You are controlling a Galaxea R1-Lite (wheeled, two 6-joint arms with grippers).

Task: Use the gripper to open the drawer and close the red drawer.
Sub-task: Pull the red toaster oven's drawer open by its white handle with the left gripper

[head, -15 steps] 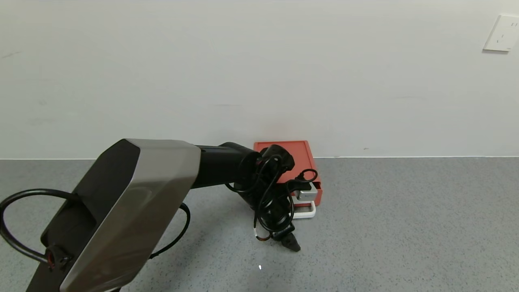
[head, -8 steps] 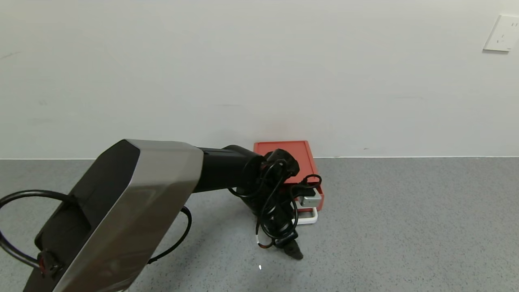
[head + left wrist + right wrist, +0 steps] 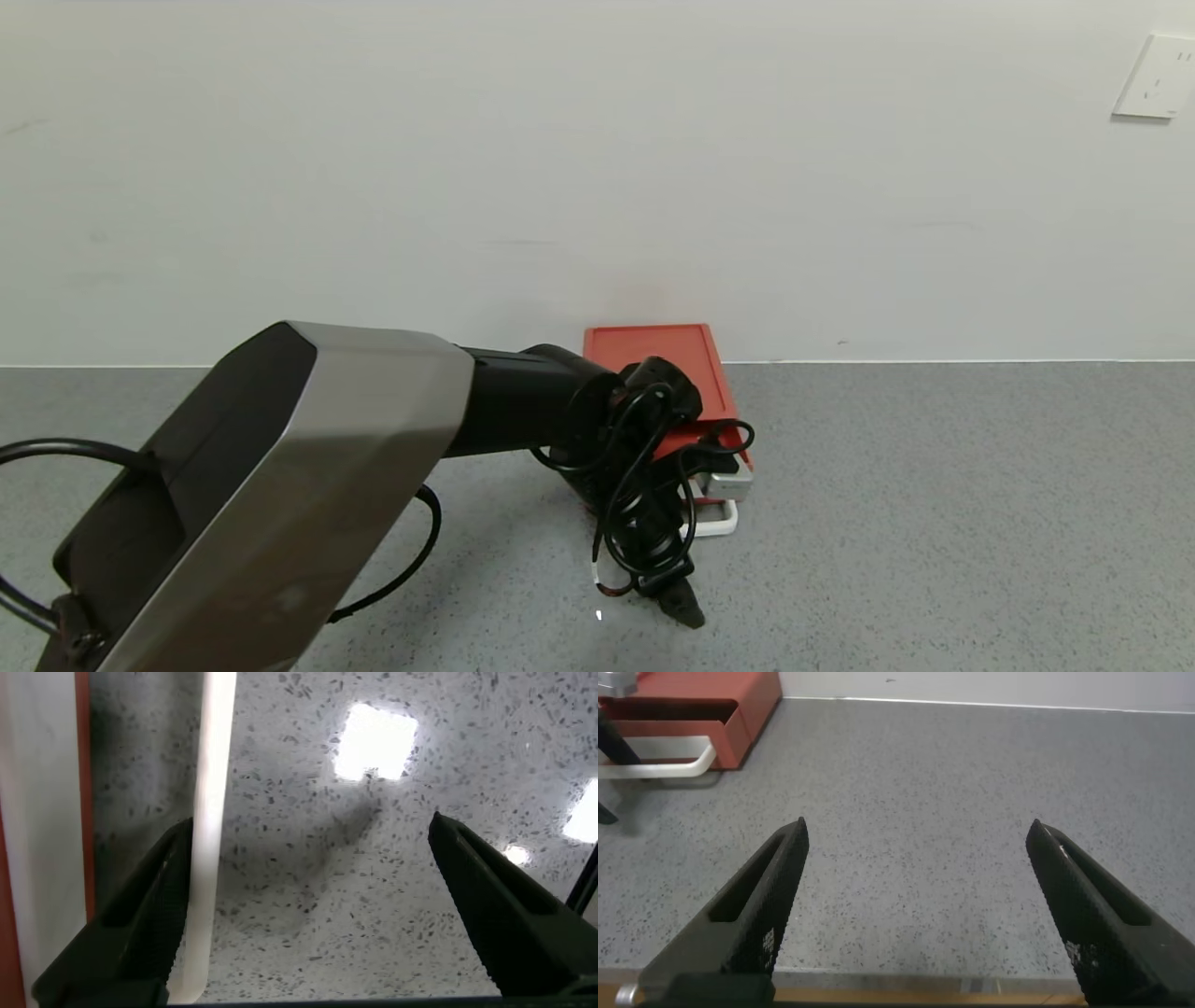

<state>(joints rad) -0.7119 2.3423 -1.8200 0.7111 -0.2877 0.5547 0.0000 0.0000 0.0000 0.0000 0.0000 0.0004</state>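
The small red box (image 3: 653,350) stands against the wall. Its orange-red drawer (image 3: 738,733) sticks out a little at the front, with the white loop handle (image 3: 721,525) toward me. My left gripper (image 3: 683,609), wrapped in black cables, hangs just in front of the handle with its tip near the table. In the left wrist view the gripper (image 3: 310,826) is open wide, and the white handle bar (image 3: 210,831) lies between the fingers, right against one finger (image 3: 140,924). My right gripper (image 3: 918,826) is open and empty over bare table, off to the box's right.
The grey speckled table (image 3: 934,513) runs along a white wall. A wall socket (image 3: 1158,75) sits at the top right. The left arm's big silver-and-black link (image 3: 280,485) fills the near left. The right wrist view shows the box (image 3: 691,695) and its handle (image 3: 663,765).
The left gripper has moved toward me and slightly right. The white handle and the drawer front have come with it, out of the box. The box's back has stayed at the wall.
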